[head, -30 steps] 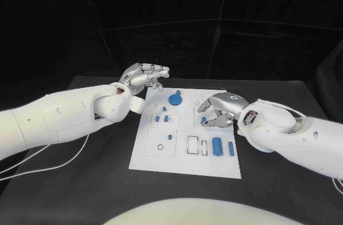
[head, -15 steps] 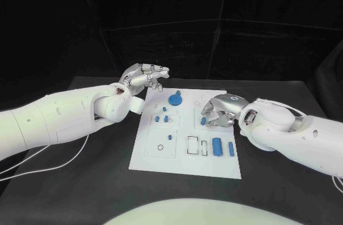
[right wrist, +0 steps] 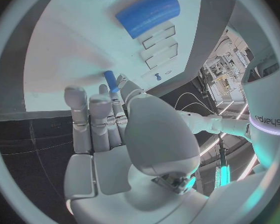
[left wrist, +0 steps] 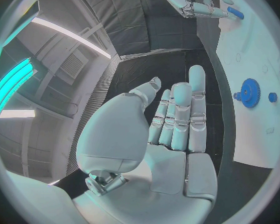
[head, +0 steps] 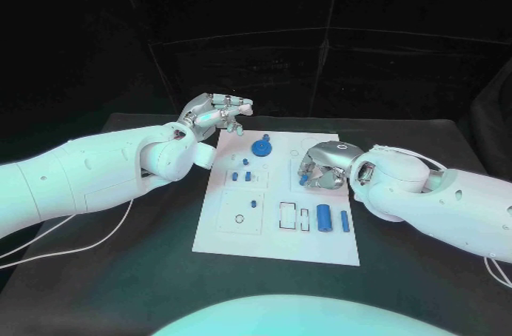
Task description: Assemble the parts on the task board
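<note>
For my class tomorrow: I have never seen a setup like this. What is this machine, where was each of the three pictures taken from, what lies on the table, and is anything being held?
This is a robot with two white arms ending in silver hands. One picture looks down from its head; the two round ones come from cameras at its wrists. On the black table lies a white task board with small blue parts, among them a gear and a thick cylinder. The left hand hovers at the board's far corner, fingers apart, holding nothing. The right hand is over the board with its fingertips at a small blue peg; whether it grips the peg cannot be told.
</note>
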